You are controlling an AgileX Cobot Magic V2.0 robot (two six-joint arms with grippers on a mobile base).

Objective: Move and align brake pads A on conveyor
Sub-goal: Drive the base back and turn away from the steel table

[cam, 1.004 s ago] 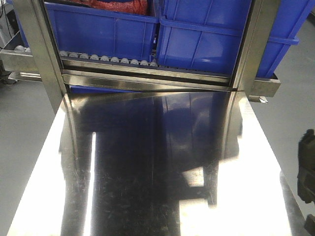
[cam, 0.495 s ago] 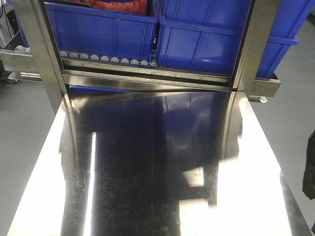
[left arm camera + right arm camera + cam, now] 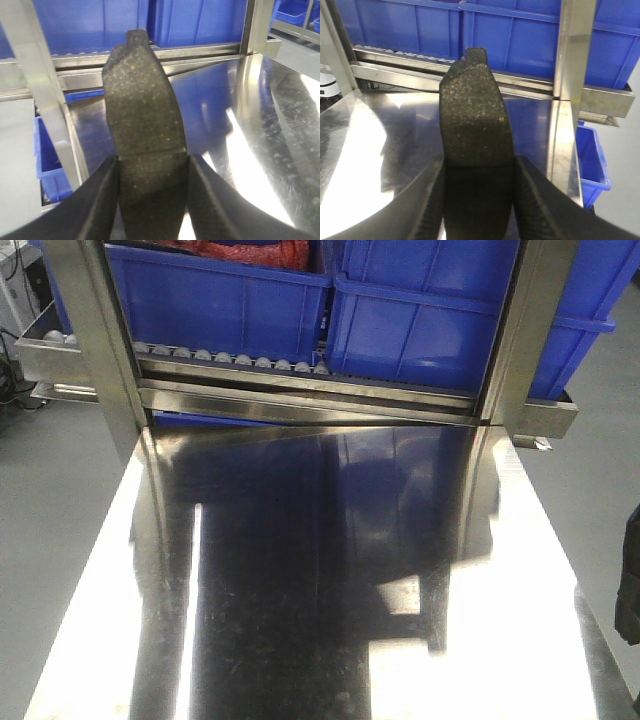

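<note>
left pincer (image 3: 152,161) is closed and empty, right pincer (image 3: 479,162) is closed and empty; both stick straight out ahead.

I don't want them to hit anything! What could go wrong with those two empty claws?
The closed fingers of the empty left claw and right claw stick out ahead, so one might slip onto the steel tabletop or bump a rack post.

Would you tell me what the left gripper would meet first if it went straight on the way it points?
Probably the rack's steel rail below the blue bins, fingertips first; depth unclear.
</note>
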